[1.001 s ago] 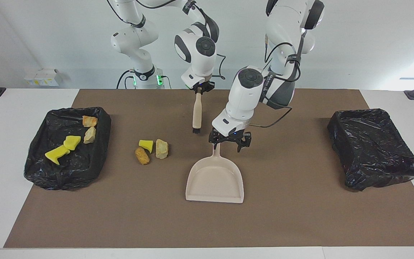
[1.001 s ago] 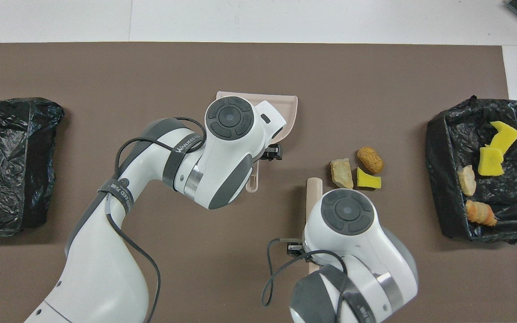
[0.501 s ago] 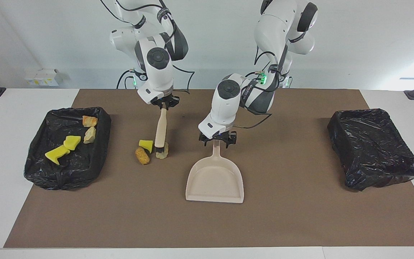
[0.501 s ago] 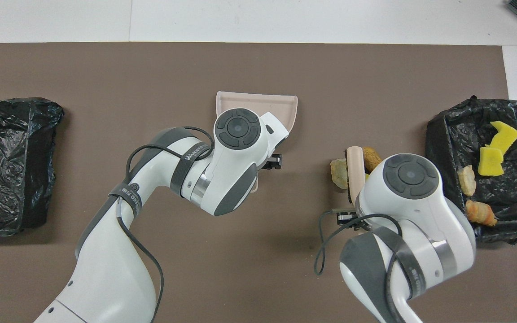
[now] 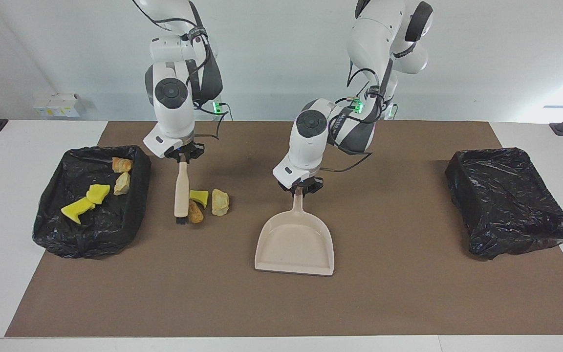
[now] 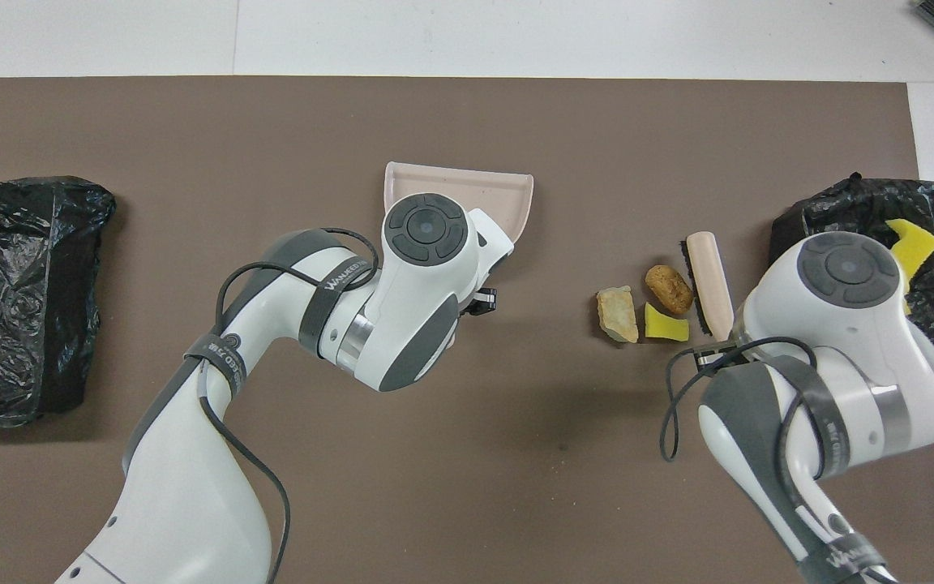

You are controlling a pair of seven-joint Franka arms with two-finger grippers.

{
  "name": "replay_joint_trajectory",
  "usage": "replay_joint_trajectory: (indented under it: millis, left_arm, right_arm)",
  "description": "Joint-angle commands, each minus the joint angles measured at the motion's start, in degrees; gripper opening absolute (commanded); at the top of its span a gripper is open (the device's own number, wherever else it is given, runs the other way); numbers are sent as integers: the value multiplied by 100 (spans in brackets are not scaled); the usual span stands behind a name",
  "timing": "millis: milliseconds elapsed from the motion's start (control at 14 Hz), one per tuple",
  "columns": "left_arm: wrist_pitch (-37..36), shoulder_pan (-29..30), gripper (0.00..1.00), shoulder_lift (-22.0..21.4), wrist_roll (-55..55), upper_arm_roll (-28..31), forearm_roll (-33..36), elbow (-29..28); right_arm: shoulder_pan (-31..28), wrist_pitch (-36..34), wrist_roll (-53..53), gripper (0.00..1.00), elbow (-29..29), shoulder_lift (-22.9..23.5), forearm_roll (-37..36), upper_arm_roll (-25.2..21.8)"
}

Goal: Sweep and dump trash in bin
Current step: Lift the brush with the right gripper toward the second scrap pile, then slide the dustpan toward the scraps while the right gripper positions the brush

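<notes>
Bench (image 5: 408, 303) carries a brown mat, with a black-lined bin (image 5: 93, 200) at the right arm's end and a spare bin (image 5: 508, 200) at the left arm's end. Four trash pieces are already in the first bin.

Dustpan (image 5: 295, 244) lies flat mid-mat, mouth facing away from the robots. Left pincer (image 5: 300, 187) looks clamped on its handle, probably to steady it as the catcher.

Brush (image 5: 181, 195) hangs bristles-down from the right pincer (image 5: 183, 155), which is shut on its handle, set between bin and loose trash (image 5: 206, 203), likely to push the three scraps toward the pan.
</notes>
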Motion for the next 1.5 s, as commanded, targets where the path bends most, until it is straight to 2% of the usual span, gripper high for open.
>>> replay_joint_trajectory:
  millis: [0,429,715,858,1144,1287,1431]
  left_arm:
    - [-189,68,0,-349,266,73,-7,-180]
    - [-1111,559,0,-1016,2478,90,221,-250]
    - [-1604,1235,0,-1622,4689,90,231,-461]
    - [-1771,1446,0,-1772,5606,90,353,-689]
    - [-1500,1649,0,-1922,6891,90,688,-1041]
    - [-983,1694,0,-2097,7636,90,1081,-1444]
    - [-674,1624,0,-2326,7843,90,1101,-1874]
  right_arm:
    - [-584,407,-807,0,-150,-5,-64,83]
    - [-568,679,-889,0,-624,-32,322,100]
    - [-533,900,-898,0,-766,3,471,101]
    - [-437,892,-837,0,-766,39,498,109]
    - [-147,795,-539,0,-766,4,780,109]
    - [28,804,-257,0,-766,4,920,109]
    - [108,847,94,0,-766,12,1139,101]
